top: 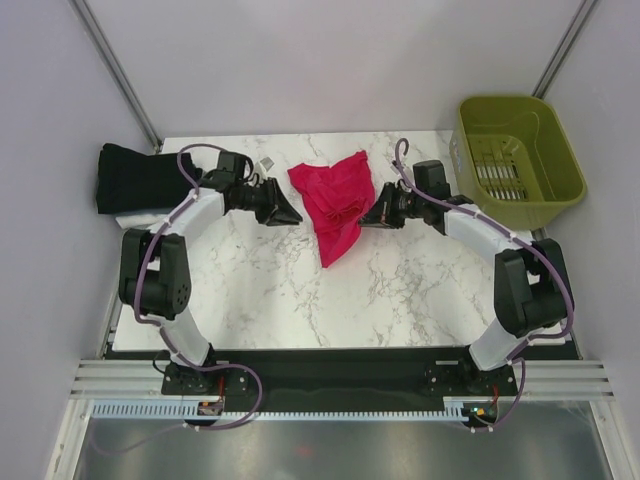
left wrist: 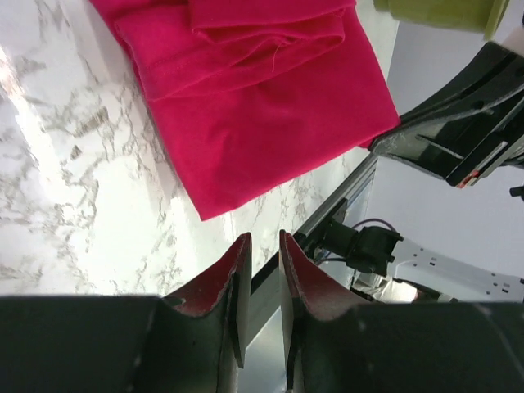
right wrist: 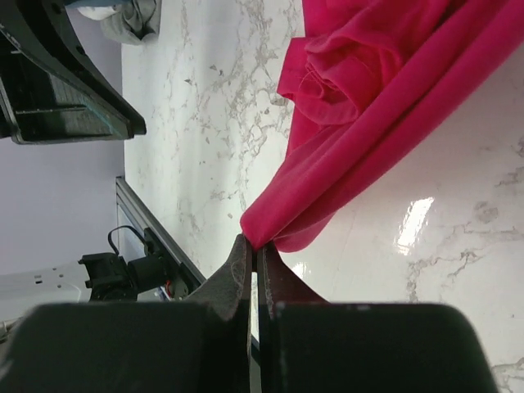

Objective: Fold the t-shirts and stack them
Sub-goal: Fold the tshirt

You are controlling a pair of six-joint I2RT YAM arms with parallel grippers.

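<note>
Centre of the table, top view: the crimson-pink t-shirt [top: 335, 200] lies crumpled and bunched between the two claws, not yet folded.
Right gripper [right wrist: 254, 246]: closed tight on a fold of the shirt's edge, with the cloth pinched at the very fingertips.
Left gripper [left wrist: 262, 239]: jaws a narrow slit apart with nothing between them; the shirt's hem lies just ahead, untouched.
Risk, slip: the right pinch sits at the tips only, so a pull could let the cloth slide out.
Risk, drag: with one side held alone, a pull would likely haul the whole bundle across the marble table [top: 270, 300] rather than spread it.
Risk, layers: the pinched fold may hold more than one layer, which would keep the shirt twisted.
Risk, left bite: such narrow jaws could shove the hem away instead of taking it.
Risk, clash: both claws stand near each other across the shirt and might knock together.
Count, pink shirts: one.
Count, folded stack [top: 130, 192] at upper left of the top view: one black shirt [top: 125, 170] on top, with white cloth [top: 135, 219] showing under it; how many lie beneath I cannot tell.
Count, olive-green basket [top: 520, 212] at upper right: one, well apart from the shirt.
Count, arms: two.
</note>
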